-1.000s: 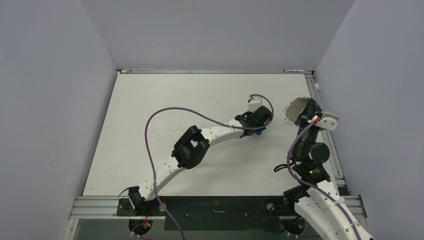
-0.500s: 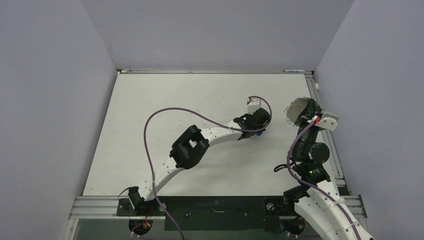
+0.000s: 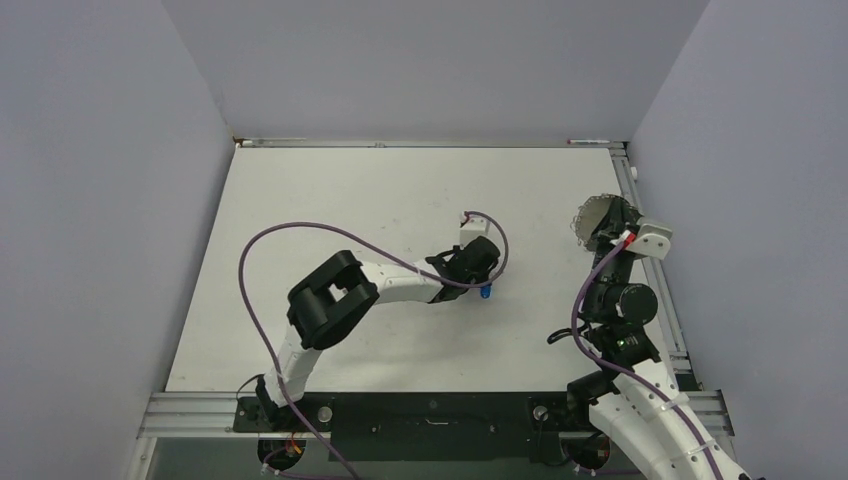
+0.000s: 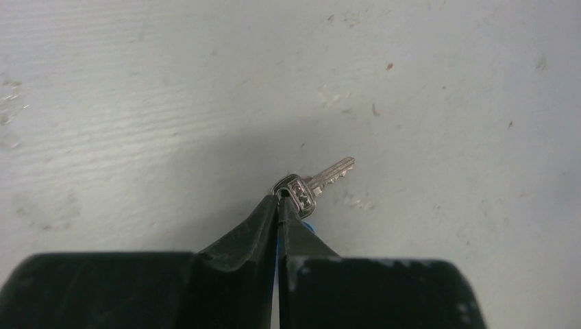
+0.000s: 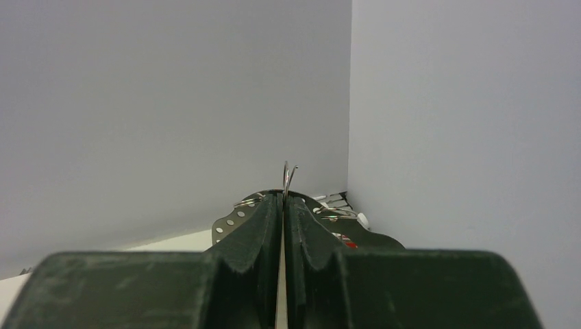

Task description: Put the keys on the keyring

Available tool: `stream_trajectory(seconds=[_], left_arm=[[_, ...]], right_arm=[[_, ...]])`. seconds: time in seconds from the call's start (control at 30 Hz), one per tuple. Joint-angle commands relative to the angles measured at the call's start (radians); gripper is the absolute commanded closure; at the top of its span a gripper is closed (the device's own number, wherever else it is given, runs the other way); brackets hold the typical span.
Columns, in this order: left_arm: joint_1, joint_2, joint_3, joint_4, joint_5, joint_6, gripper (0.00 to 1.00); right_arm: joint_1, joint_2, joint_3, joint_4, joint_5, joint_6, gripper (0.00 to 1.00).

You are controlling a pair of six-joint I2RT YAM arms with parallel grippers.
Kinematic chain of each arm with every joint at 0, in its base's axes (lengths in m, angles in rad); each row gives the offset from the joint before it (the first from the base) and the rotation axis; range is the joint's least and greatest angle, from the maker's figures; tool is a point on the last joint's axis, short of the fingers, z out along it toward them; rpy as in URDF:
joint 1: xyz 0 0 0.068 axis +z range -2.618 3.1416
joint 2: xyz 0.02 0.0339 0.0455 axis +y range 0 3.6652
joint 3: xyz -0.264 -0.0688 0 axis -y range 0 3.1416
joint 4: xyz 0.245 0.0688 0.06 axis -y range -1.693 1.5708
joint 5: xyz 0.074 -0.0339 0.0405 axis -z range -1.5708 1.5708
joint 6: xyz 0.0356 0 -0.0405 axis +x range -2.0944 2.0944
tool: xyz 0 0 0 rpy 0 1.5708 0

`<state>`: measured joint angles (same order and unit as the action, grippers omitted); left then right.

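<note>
My left gripper [image 4: 279,199] is shut on the head of a small silver key [image 4: 327,175]. A sliver of its blue plastic [image 4: 308,225] shows beside the right finger. The blade sticks out forward and to the right, low over the white table [image 4: 445,103]. From above, this blue key [image 3: 485,293] hangs under the left gripper [image 3: 480,282] at mid-table. My right gripper [image 3: 603,224] is shut on the silvery keyring [image 3: 588,214] near the table's right edge. A wire loop [image 5: 288,177] of the keyring rises between the right gripper's [image 5: 283,197] tips. The red key is not identifiable.
An aluminium rail [image 3: 655,270] runs along the table's right side, right by the right arm. Grey walls close in on three sides. The left arm's purple cable [image 3: 290,232] arcs over the table's left half.
The left gripper closed on the blue key, and the left arm drew back toward the near left with it. The right arm with the keyring barely moved.
</note>
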<state>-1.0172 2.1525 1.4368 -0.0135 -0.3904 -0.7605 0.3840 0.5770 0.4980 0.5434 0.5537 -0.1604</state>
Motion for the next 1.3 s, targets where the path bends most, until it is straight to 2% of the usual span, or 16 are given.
stream_trajectory(seconds=[0.0,0.3,0.5,0.63,0.83,1.03,1.13,1.27], left_arm=[[0.006,-0.185,-0.155,0.114,-0.034,0.083,1.0],[0.014,-0.473,-0.435,0.102,-0.077,0.161,1.0],[0.018,-0.657,-0.677,0.11,-0.104,0.162,1.0],[0.017,-0.754,-0.784,0.103,-0.119,0.156,1.0],[0.019,-0.86,-0.872,0.063,-0.14,0.159,1.0],[0.018,-0.94,-0.922,0.029,-0.134,0.181,1.0],[0.017,-0.969,-0.951,0.02,-0.119,0.185,1.0],[0.019,-0.988,-0.979,0.015,-0.119,0.167,1.0]], right_arm=[[0.016,0.021,-0.003,0.03,-0.053,0.012,0.95],[0.033,0.073,0.02,0.002,-0.172,0.072,0.95],[0.033,0.118,0.042,0.004,-0.403,0.151,0.95],[0.031,0.169,0.089,-0.026,-0.542,0.208,0.95],[0.03,0.259,0.176,-0.104,-0.728,0.249,0.95],[0.037,0.239,0.082,0.058,-0.979,0.23,0.95],[0.053,0.226,0.041,0.125,-1.042,0.221,0.95],[0.119,0.229,0.034,0.103,-1.064,0.171,0.95]])
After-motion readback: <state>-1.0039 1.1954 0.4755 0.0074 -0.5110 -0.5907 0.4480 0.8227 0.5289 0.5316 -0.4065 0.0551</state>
